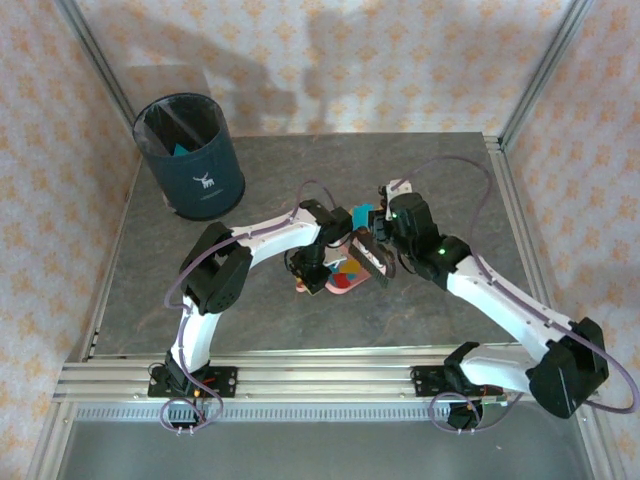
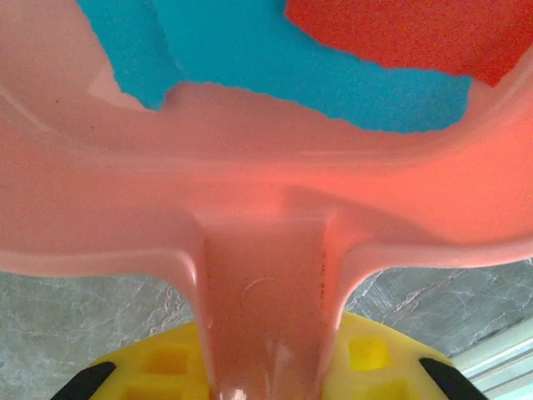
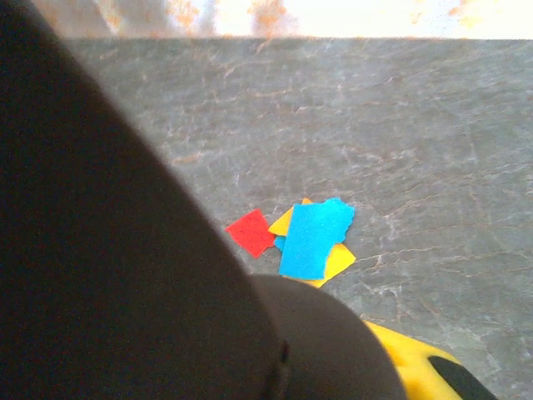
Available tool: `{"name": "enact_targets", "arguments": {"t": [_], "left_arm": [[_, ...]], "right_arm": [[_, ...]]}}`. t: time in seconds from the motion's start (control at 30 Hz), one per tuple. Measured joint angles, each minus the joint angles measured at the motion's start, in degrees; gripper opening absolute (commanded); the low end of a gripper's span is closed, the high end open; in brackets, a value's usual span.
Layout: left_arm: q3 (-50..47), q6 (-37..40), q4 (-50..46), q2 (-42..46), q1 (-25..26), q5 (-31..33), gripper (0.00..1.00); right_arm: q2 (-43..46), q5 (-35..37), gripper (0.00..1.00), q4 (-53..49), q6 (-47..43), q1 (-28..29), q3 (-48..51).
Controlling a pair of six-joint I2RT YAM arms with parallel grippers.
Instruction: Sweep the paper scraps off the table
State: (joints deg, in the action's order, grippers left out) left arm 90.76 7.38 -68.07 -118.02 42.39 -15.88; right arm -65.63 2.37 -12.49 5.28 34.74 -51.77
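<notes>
My left gripper [image 1: 312, 272] [image 2: 266, 379] is shut on the handle of a pink dustpan [image 1: 347, 280] [image 2: 266, 200], which rests on the table [image 1: 280, 180] near its middle. Blue and red paper scraps [image 2: 275, 58] lie inside the pan, and yellow and teal ones [image 1: 345, 268] show there from above. My right gripper [image 1: 388, 232] [image 3: 333, 375] is shut on a dark brush [image 1: 372, 252] [image 3: 125, 250], just right of the pan. A small heap of red, blue and yellow paper scraps [image 3: 308, 237] [image 1: 365, 215] lies on the table beyond the brush.
A dark blue bin [image 1: 190, 155] stands at the table's back left corner with a teal piece inside. Silver rails [image 1: 330, 375] run along the near edge, and upright posts stand at the back corners. Patterned walls close in the back and sides.
</notes>
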Motion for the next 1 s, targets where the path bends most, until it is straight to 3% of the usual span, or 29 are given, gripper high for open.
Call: {"name": "enact_targets", "arguments": {"t": [0.27, 0.5, 1.0], "left_arm": [[-2.7, -1.0, 3.1, 5.1, -0.7, -0.2, 0.00], [-3.2, -2.0, 5.3, 12.2, -4.3, -1.7, 0.00], [6.0, -3.0, 4.2, 18.6, -14.5, -5.2, 0.00]], "right_arm": [[9.0, 8.7, 0.00, 0.0, 3.3, -0.3, 2.2], [12.8, 15.8, 0.00, -1.2, 5.2, -3.0, 4.2], [10.4, 16.9, 0.00, -2.1, 5.5, -3.4, 5.6]]}}
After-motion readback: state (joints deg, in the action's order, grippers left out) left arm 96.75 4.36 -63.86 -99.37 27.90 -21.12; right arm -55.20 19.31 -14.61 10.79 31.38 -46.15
